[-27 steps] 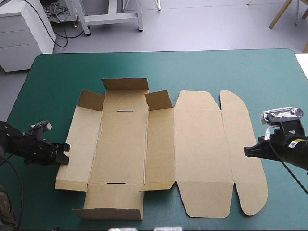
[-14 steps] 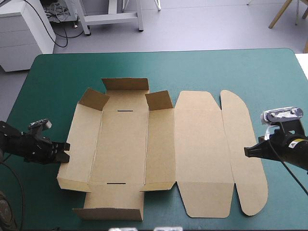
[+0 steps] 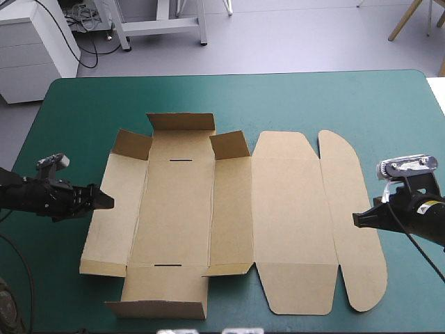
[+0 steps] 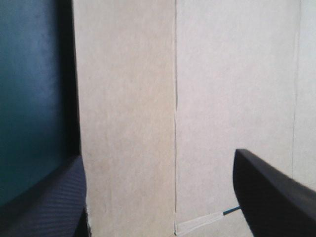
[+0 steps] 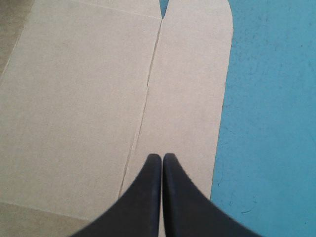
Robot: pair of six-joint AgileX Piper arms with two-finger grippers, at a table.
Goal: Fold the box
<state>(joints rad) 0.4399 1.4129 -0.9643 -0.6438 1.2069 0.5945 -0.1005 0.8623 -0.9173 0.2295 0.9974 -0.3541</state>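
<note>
The brown box (image 3: 229,209) lies as a cut sheet on the teal-green cover, with three short flaps (image 3: 182,122) raised at its far end. My left gripper (image 3: 106,200) is at the sheet's left edge, with its tip over the outer left panel. In the left wrist view this gripper (image 4: 158,158) is open, its black fingers (image 4: 266,192) wide apart above the board (image 4: 207,74) and nothing between them. My right gripper (image 3: 356,220) is shut and points at the rounded lid flap (image 3: 354,216). Its closed tip (image 5: 162,157) is over that flap (image 5: 192,89).
A wide band of teal-green cover (image 3: 278,97) shows between the box and the table's far edge. Wider strips run along the left (image 3: 62,139) and right (image 3: 410,132) sides. The near flap (image 3: 163,292) reaches close to the table's front edge.
My left gripper has opened and moved along the left panel toward the far side. That panel, slightly lifted just before, lies flat again. The right arm has not moved.
</note>
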